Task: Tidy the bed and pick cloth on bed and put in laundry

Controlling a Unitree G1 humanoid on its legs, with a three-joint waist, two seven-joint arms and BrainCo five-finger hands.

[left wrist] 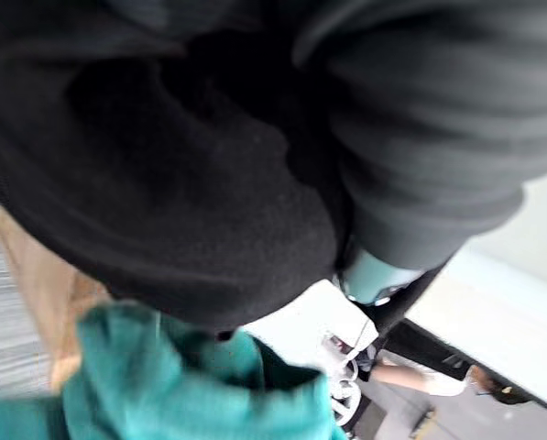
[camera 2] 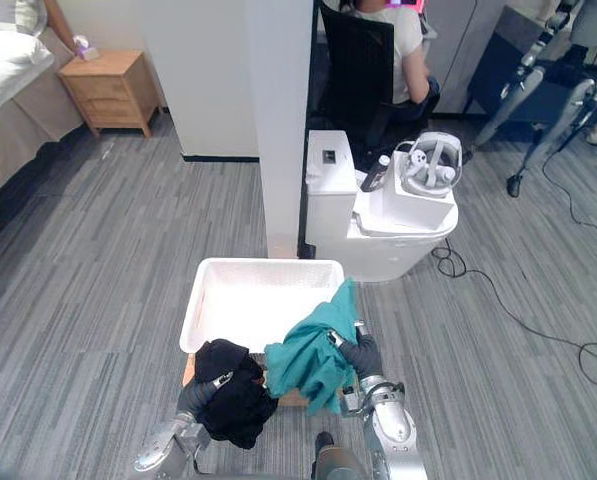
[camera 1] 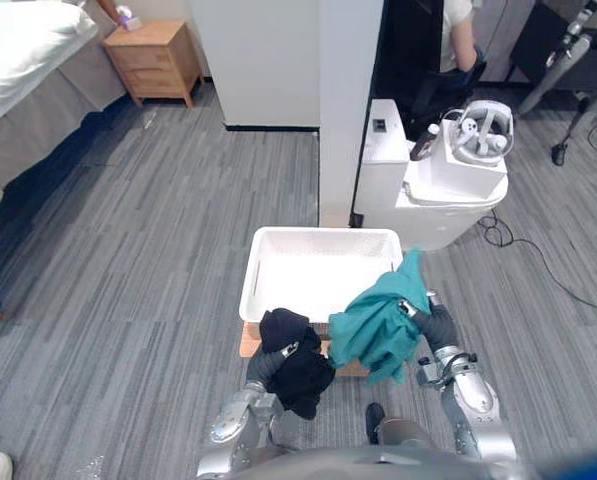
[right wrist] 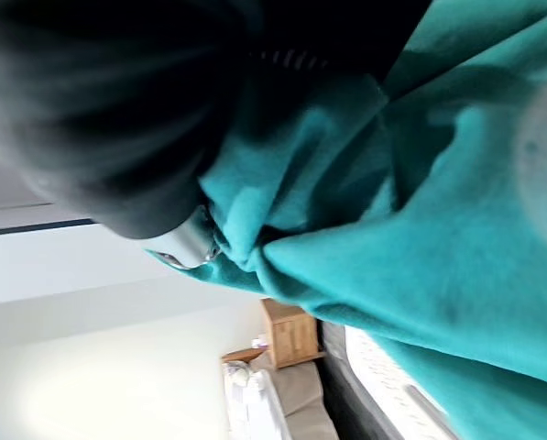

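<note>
Robot hand L (camera 1: 269, 364) grips black cloth (camera 1: 300, 378), robot hand R (camera 1: 434, 324) teal cloth (camera 1: 373, 325).

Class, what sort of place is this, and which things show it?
Probably a bedroom set up inside a lab: a bed and wooden nightstand at one side, a white laundry basket, a seated person nearby.

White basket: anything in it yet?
Empty: the basket shows a bare bottom. The teal cloth in the right hand and black cloth in the left hand hang at its near rim.
</note>
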